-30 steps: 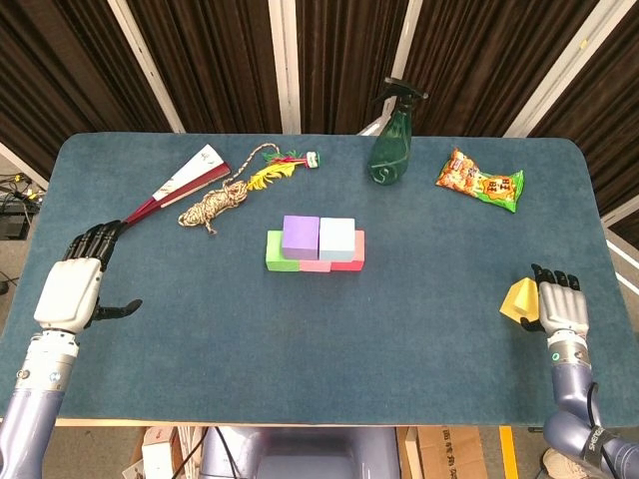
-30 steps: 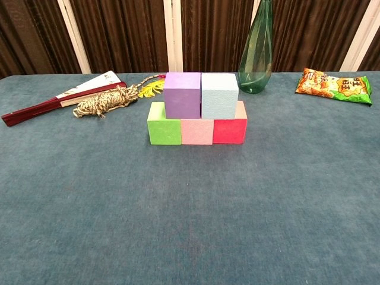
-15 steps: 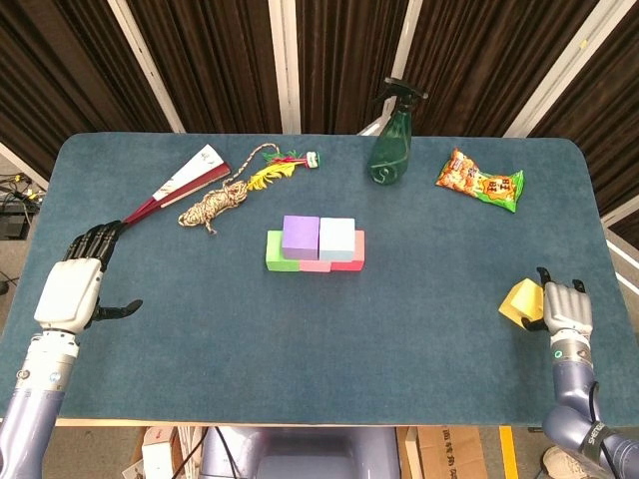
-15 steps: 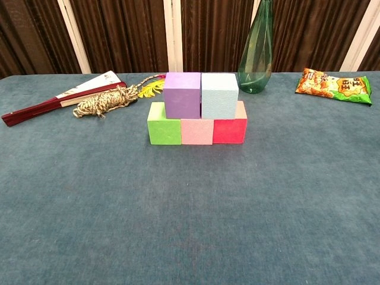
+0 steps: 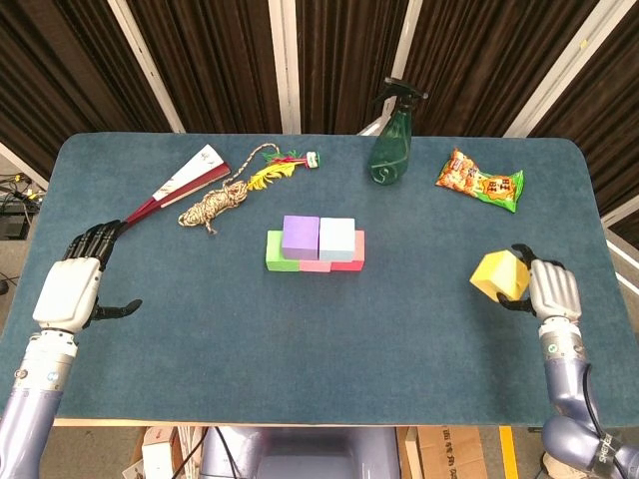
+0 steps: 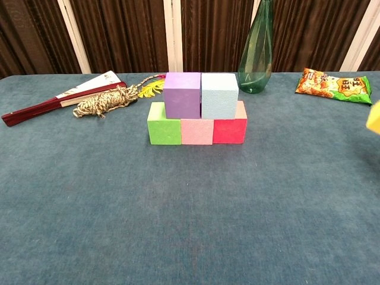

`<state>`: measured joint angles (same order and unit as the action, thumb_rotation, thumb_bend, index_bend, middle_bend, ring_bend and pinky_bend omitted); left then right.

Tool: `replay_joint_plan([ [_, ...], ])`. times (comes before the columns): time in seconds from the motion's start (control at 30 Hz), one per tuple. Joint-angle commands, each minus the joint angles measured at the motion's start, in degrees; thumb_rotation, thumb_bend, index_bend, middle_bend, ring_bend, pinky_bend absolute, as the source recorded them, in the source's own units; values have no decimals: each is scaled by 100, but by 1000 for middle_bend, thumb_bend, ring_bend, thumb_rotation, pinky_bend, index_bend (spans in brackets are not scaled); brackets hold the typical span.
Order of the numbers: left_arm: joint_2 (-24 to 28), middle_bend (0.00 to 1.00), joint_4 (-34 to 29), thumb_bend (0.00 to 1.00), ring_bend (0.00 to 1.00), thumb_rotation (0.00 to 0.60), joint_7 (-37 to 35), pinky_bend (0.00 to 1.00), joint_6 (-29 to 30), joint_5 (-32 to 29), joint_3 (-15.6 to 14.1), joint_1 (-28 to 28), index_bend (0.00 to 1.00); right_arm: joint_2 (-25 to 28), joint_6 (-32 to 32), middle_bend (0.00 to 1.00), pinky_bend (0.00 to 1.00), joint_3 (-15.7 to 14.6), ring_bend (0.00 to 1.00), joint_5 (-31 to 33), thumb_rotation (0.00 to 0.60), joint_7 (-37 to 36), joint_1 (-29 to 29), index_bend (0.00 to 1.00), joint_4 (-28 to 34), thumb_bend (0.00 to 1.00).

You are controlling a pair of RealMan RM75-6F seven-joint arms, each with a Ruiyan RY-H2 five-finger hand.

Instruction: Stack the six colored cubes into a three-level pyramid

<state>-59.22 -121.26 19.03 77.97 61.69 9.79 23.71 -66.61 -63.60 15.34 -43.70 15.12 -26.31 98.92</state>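
Nearest to us, toward the desk's [image 5: 300,379] front right corner, we have the right hand [image 5: 552,291] clamped on the yellow cube [image 5: 498,275], which reads as lifted off the surface and tilted on a corner; in the chest view only a sliver of it shows at the right edge. Toward the front left corner our left hand [image 5: 70,289] hovers with its fingers apart and nothing in it, well apart from the blocks. Further in, at the middle of the desk, the pyramid is two levels up: the green cube [image 6: 164,124], pink cube [image 6: 196,131] and red cube [image 6: 230,129] sit touching in a row, and the purple cube [image 6: 182,95] and light blue cube [image 6: 219,95] rest side by side on top of them. Beyond, toward the far edge, lie a folded fan [image 5: 180,183], a coil of rope [image 5: 213,206], a green spray bottle [image 5: 390,147] and a snack packet [image 5: 479,181], none of them in our path. We judge this the last step: carrying the sixth cube to the top. Next we need to bring it over the seam between the purple and light blue cubes, level it so a flat face points down, lower it gently and open the fingers without nudging the second level, which looks square but unfixed.
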Motion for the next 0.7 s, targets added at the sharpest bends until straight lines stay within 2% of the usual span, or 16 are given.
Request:
replay_joint_plan([
  [0.03, 21, 36, -10, 166, 48, 600, 5, 85, -2, 19, 5, -6, 0, 608, 47, 532, 216, 506, 439, -122, 600, -310, -133, 195, 831, 290],
  [0.23, 67, 36, -46, 167, 48, 600, -34, 85, 7, 66, 23, -34, 0, 1089, 327, 532, 216, 899, 439, 33, 600, 53, -670, 195, 1349, 289],
  [0.4, 122, 36, -64, 166, 48, 600, -114, 85, -61, 52, 30, -45, 0, 1161, 466, 532, 216, 1087, 439, 328, 600, 743, -1378, 195, 1587, 289],
  [0.7, 223, 36, -103, 166, 48, 600, -278, 85, -204, 25, 41, -53, 0, 692, 706, 532, 216, 938, 439, 1164, 600, 2078, -2795, 195, 1270, 289],
])
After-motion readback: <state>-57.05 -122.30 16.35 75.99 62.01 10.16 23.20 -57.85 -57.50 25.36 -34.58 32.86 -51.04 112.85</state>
